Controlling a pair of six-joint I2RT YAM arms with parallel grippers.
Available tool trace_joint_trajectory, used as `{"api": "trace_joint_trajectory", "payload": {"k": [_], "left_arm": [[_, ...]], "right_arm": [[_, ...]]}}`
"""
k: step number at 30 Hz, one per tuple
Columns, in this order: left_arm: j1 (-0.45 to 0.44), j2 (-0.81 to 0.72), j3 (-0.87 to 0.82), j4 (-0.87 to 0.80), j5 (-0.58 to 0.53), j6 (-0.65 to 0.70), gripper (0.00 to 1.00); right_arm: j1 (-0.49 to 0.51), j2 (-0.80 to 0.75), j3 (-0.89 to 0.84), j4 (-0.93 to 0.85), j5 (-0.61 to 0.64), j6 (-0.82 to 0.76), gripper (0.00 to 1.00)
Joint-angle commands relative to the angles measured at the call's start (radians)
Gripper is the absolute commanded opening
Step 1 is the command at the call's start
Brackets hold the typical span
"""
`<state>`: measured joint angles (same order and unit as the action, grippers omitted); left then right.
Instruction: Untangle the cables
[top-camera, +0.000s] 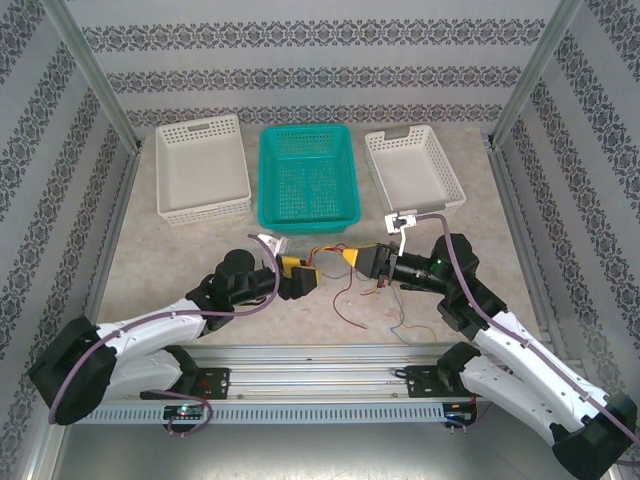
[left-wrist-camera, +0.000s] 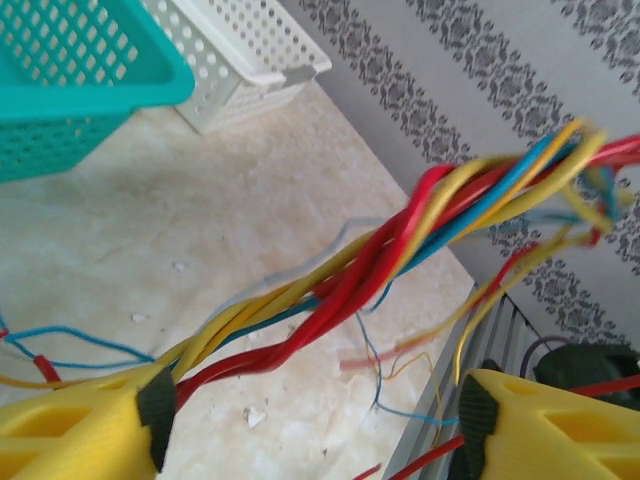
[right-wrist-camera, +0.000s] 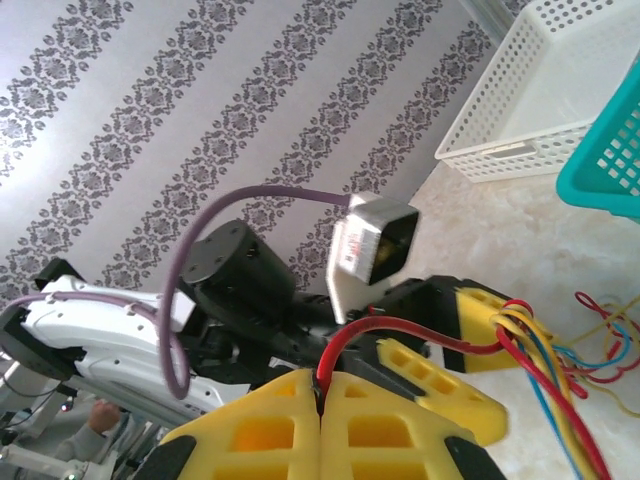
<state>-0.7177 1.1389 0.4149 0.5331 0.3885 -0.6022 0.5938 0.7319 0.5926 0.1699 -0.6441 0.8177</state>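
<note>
**Untangling the cables: strand-separation step.** The cables (left-wrist-camera: 380, 260), a twisted bundle of red, yellow-orange and blue strands, hang in the air between the two end effectors. They are above the middle of the table (top-camera: 180, 270), toward its near edge and in front of the teal basket (top-camera: 308, 220), and loose ends trail onto the table below. The left end effector (left-wrist-camera: 315, 415) stands wide, its fingers well apart. The bundle runs between them, close against one finger, and nothing is clamped there. The right end effector (right-wrist-camera: 320, 395) is closed tight on a single red cable (right-wrist-camera: 360, 325), which arcs from its fingertips back toward the bundle.

Judged stage: one strand is singled out but the twist is not yet undone, so most of the task lies ahead. The next move probably calls for the left end effector to close on the rest of the bundle near the twist. The red cable could then be drawn sideways and free without dragging the others along.
</note>
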Motion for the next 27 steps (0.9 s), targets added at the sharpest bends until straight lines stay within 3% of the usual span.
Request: {"api": "trace_joint_trajectory", "payload": {"k": [1,5,12,13,14,16,19,23,27], "left_arm": [[0.014,0.032,0.01,0.053,0.033,0.044,0.68],[0.024,0.061,0.013,0.05,0.018,0.065,0.52],[0.036,0.106,0.026,0.082,0.024,0.08,0.55],[0.037,0.112,0.031,0.082,0.031,0.082,0.49],[0.037,0.117,0.034,0.082,0.036,0.084,0.35],[0.037,0.12,0.034,0.081,0.038,0.085,0.16],[0.038,0.096,0.029,0.055,0.035,0.084,0.01],[0.038,-0.007,0.019,-0.08,0.007,0.077,0.0],[0.038,-0.18,0.016,-0.314,-0.037,0.078,0.0]], "right_arm": [[0.013,-0.024,0.009,0.061,-0.032,0.016,0.0],[0.015,-0.037,0.022,0.054,-0.044,0.024,0.0],[0.027,-0.04,0.032,0.054,-0.055,0.028,0.0],[0.029,-0.041,0.033,0.052,-0.054,0.029,0.0],[0.029,-0.043,0.034,0.05,-0.051,0.028,0.0],[0.029,-0.052,0.038,0.03,-0.036,0.018,0.0],[0.028,-0.069,0.059,-0.062,0.029,-0.022,0.0],[-0.008,-0.097,0.114,-0.262,0.22,-0.08,0.0],[-0.106,-0.1,0.169,-0.365,0.291,-0.099,0.0]]}}
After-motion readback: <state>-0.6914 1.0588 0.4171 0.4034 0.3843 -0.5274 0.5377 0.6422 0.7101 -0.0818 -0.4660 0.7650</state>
